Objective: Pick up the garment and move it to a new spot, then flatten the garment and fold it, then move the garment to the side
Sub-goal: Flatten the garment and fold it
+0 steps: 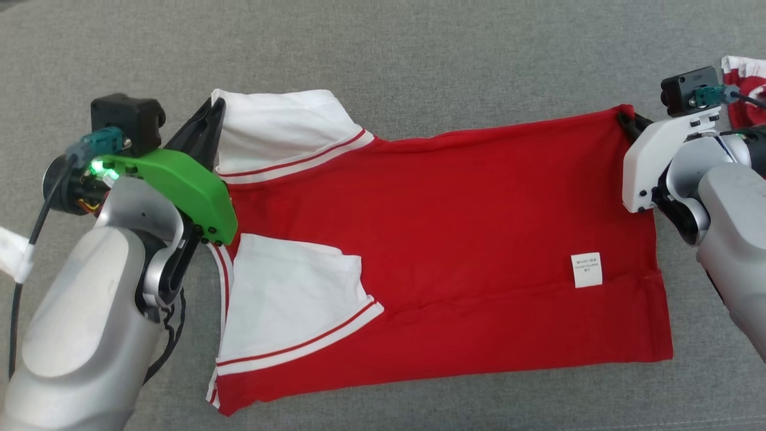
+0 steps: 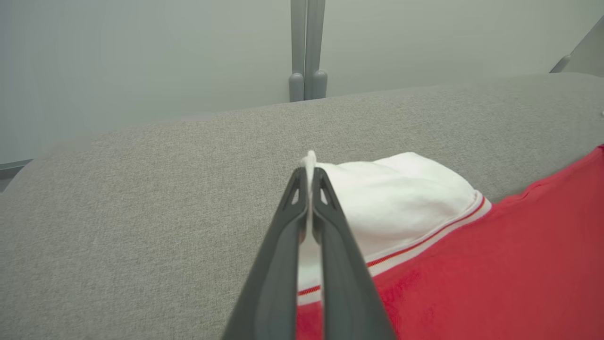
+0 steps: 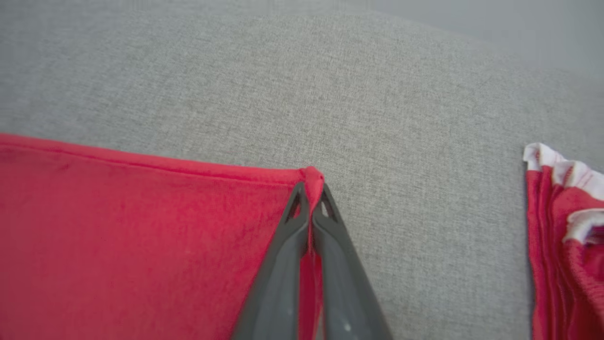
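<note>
Head view: a red shirt with white sleeves lies flat across a grey fabric surface, collar end to the left, hem to the right, the near sleeve folded in over the body, the far one sticking out. The left gripper is pressed together on the far sleeve's outer edge. The right gripper pinches the far hem corner. A second red and white garment lies just beyond the right arm. The risk here is that arm brushing or dragging that garment along as it moves.

Left wrist view: the left gripper holds a thin ridge of white sleeve cloth between its 2 fingers. The hold is right at the fingertips, so the cloth could slip out under a pull. It may also catch only 1 layer, letting the sleeve open up.

Right wrist view: the right gripper nips the very corner of the red hem. The bite looks small. If the 2 arms rise unevenly, the corner could tear free and the fold would land crooked.
</note>
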